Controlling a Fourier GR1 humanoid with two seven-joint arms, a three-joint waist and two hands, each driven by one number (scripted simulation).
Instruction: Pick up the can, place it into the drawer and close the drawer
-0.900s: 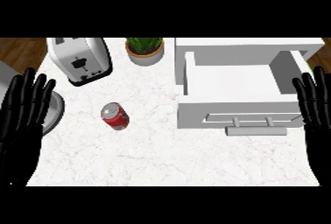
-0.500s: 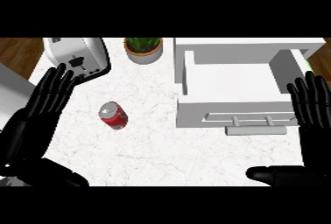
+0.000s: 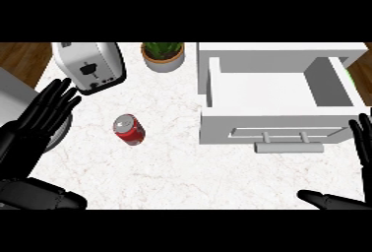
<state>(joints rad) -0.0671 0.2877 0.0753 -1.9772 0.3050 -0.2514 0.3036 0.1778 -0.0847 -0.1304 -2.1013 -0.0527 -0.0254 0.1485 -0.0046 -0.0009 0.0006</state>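
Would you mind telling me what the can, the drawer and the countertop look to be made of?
Can: probably metal, glossy red with a silvery top rim. Drawer: matte white, likely painted wood or laminate, with a grey bar handle. Countertop: white with faint veining, marble-like stone.

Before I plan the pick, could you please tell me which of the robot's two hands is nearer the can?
The left hand, open beside the toaster; the can lies just right of it. The right hand is beyond the drawer.

can (image 3: 129, 130) upright — counter (image 3: 181, 172) | drawer (image 3: 272, 98) open — right
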